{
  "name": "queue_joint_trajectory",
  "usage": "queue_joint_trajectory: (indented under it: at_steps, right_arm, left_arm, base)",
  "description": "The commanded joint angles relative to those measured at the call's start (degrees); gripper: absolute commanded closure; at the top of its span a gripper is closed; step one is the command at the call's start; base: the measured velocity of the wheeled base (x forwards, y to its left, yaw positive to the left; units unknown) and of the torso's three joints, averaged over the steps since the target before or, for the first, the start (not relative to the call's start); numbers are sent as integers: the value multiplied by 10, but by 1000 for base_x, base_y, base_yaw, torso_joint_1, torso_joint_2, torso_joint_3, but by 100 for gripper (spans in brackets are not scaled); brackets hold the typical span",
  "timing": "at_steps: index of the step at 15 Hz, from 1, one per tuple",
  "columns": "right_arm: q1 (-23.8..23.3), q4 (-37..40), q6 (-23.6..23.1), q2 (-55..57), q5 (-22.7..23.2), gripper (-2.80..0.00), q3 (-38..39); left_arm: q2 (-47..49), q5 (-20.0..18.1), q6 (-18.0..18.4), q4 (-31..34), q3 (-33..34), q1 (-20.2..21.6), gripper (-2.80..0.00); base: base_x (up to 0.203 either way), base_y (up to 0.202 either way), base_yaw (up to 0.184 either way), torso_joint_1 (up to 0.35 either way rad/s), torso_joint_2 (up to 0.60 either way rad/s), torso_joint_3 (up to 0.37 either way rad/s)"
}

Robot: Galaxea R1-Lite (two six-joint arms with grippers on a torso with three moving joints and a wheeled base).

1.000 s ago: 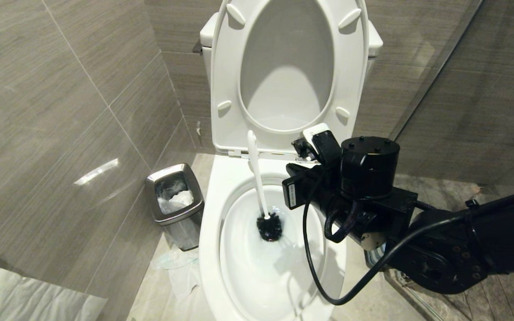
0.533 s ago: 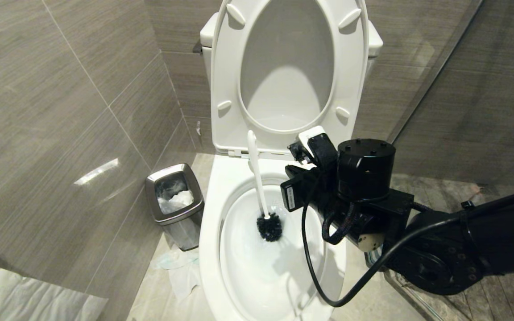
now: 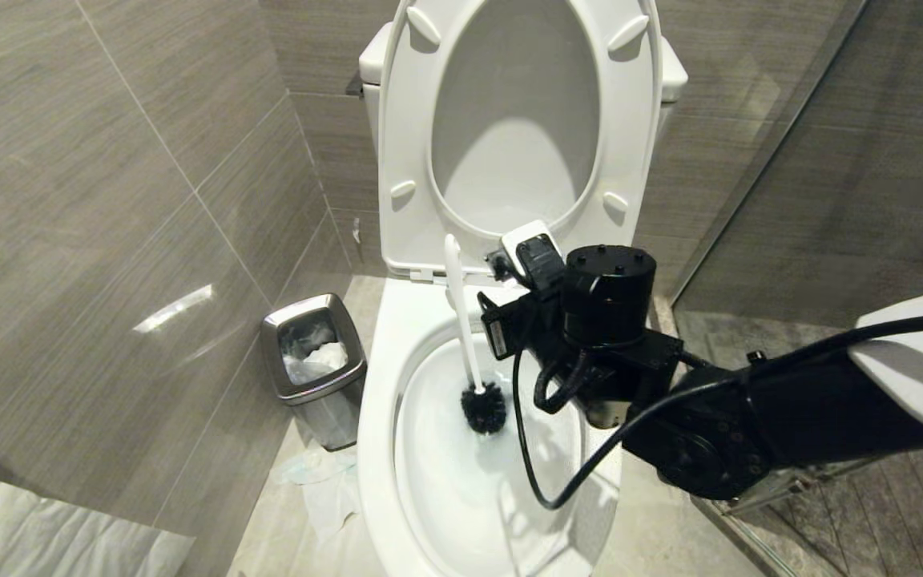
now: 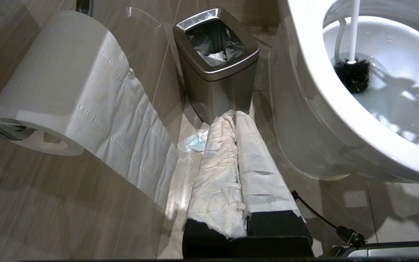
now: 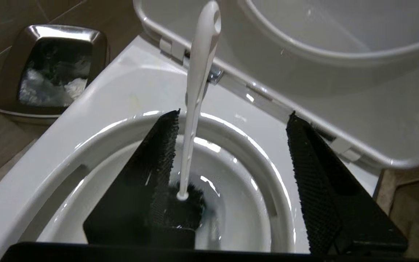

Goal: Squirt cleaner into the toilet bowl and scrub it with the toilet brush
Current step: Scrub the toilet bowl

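The white toilet bowl (image 3: 377, 385) stands with seat and lid raised. The toilet brush (image 3: 462, 320) stands in it, black head (image 3: 483, 407) in the water, white handle leaning toward the back rim. My right arm (image 3: 606, 320) reaches over the bowl from the right. Its gripper (image 5: 233, 113) is open, and the brush handle (image 5: 195, 109) passes just inside one finger (image 5: 158, 153), gripped by nothing. A faint teal tinge of cleaner (image 5: 211, 209) shows by the brush head. My left gripper (image 4: 234, 115), its fingers wrapped in white paper, hangs shut and empty beside the bowl.
A small steel waste bin (image 3: 313, 361) stands on the floor left of the toilet, with crumpled tissue (image 3: 317, 481) beside it. A toilet paper roll (image 4: 67, 91) hangs on the left wall. A glass partition (image 3: 750, 200) closes off the right side.
My right arm has moved left across the bowl, closer to the brush handle. The brush has stayed where it was, and the left gripper has not moved.
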Motion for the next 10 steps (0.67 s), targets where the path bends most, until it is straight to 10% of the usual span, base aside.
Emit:
queue_joint_trajectory:
  at_steps: [1, 10]
  right_arm:
    - [-5, -75, -46, 72, -2, -280, -47]
    - [7, -89, -69, 73, -53, -280, -59]
  left_arm:
    - [1, 0, 0, 0, 1, 0, 0]
    - [0, 0, 0, 0, 1, 0, 0]
  base:
    - [0, 0, 0, 0, 0, 0]
    - [0, 0, 0, 0, 0, 0]
